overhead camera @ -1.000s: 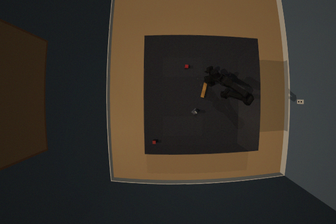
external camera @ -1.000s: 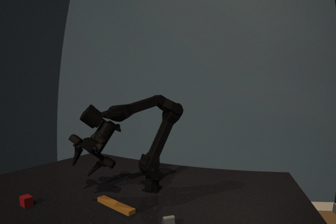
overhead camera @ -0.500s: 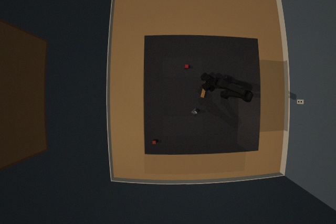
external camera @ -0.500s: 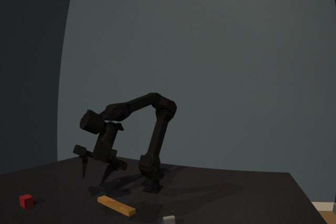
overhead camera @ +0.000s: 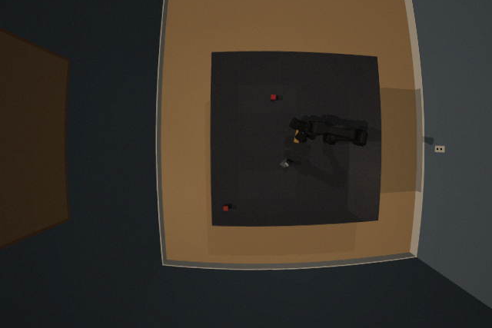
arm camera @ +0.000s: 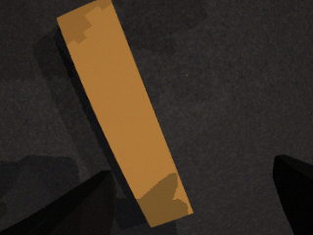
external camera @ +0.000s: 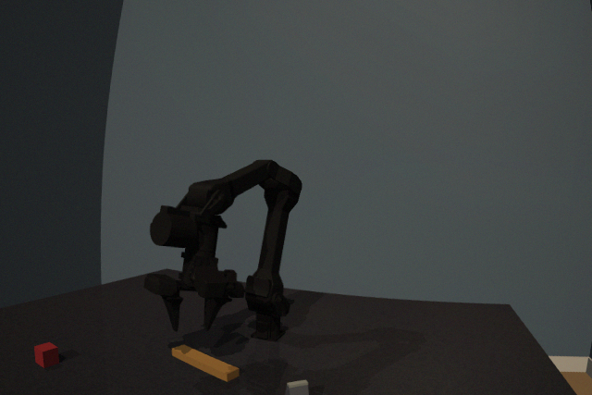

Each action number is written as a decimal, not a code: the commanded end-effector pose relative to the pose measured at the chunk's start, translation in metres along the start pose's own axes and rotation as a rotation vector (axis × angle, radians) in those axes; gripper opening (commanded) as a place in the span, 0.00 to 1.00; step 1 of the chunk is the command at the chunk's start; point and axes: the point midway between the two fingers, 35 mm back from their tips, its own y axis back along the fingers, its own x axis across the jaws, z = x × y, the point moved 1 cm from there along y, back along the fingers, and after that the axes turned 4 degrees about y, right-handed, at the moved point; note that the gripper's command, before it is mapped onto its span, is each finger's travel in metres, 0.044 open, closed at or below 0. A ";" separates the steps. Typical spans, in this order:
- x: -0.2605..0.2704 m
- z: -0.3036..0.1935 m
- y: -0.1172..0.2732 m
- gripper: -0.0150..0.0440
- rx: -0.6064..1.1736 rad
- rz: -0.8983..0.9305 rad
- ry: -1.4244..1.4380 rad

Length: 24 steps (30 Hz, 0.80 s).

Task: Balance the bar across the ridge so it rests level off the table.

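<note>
An orange bar (overhead camera: 295,140) (external camera: 204,362) (arm camera: 122,108) lies flat on the dark table. In the wrist view it slants from upper left to lower middle, its lower end between the fingertips. My gripper (external camera: 191,330) (arm camera: 195,175) points down, open and empty, above the table beside the bar, and the fingers do not touch it. In the top view the arm covers part of the bar. A small pale grey ridge (overhead camera: 285,163) (external camera: 296,385) stands on the table apart from the bar; the exterior view cuts off its lower part.
A red cube (overhead camera: 273,97) (external camera: 46,354) stands on the table on the far side of the bar from the ridge. Another red cube (overhead camera: 225,208) stands near the table's lower left corner in the top view.
</note>
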 end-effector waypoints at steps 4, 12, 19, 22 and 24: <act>0.015 0.023 0.000 0.79 0.000 0.107 0.170; 0.023 0.032 0.000 0.79 0.002 0.153 0.245; 0.025 0.032 -0.021 0.79 0.002 0.153 0.245; 0.029 0.032 -0.040 0.79 0.002 0.153 0.245; 0.030 0.031 -0.044 0.79 0.002 0.153 0.245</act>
